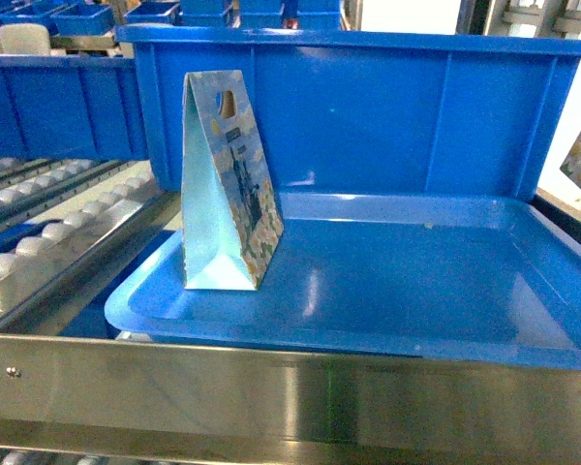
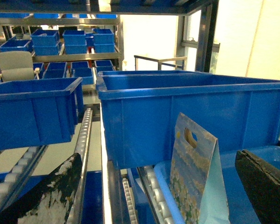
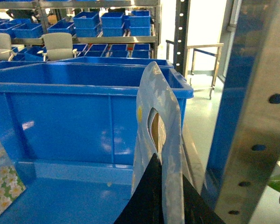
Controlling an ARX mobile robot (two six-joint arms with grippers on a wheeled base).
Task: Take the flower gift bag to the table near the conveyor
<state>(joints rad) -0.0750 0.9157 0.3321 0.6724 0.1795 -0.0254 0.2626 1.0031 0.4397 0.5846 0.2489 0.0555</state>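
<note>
The right gripper [image 3: 165, 205] gripped a flower gift bag [image 3: 161, 140] at the tray's [image 1: 387, 291] right; the left gripper [image 2: 158, 196], fingers spread wide, faced another upright bag [image 2: 193, 182] just ahead, slightly right.

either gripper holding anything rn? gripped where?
Right gripper pinches a gift bag, seen edge-on, just below its handle cutout. Left gripper is open and holds nothing.

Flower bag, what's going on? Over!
Right gripper: jaws shut on flower gift bag. Left gripper: jaws open, empty. Second bag upright in blue tray. Blue bin behind.
</note>
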